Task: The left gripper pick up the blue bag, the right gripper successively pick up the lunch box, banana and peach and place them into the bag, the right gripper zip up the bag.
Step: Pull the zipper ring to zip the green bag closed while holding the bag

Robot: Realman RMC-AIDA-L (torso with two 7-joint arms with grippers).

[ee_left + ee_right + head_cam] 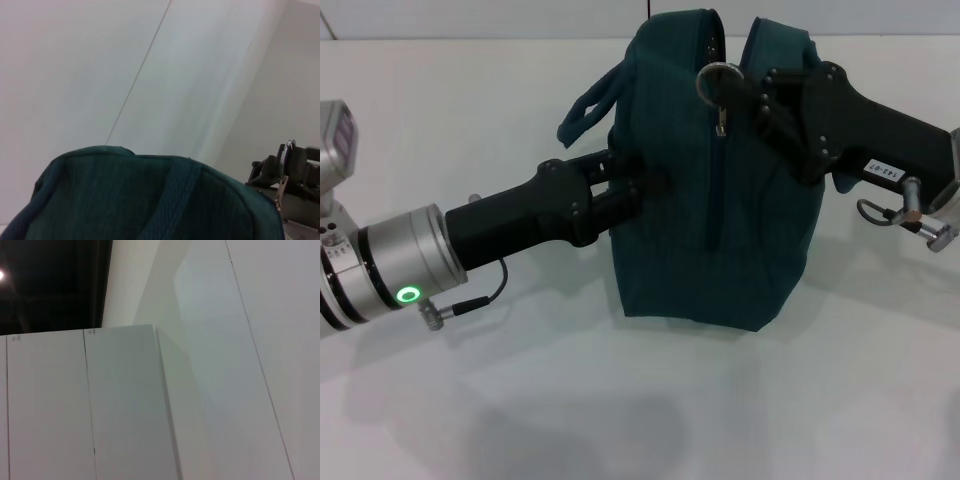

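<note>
Zipping step: my right gripper (752, 98) is pinched on the ring pull (718, 82) atop the bag (720, 200), mid-table; my left gripper (638, 190) is closing on its side. Next, I judge, pull along the zipper.

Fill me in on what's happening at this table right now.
The robot is working on the blue bag, which stands upright on the white table. The left gripper is closing on the bag's side, near a handle, to steady it. The right gripper is at the bag's top, shut on the metal ring pull of the zipper. The zipper looks open above the pull and closed below it. The lunch box, banana and peach are not visible.
</note>
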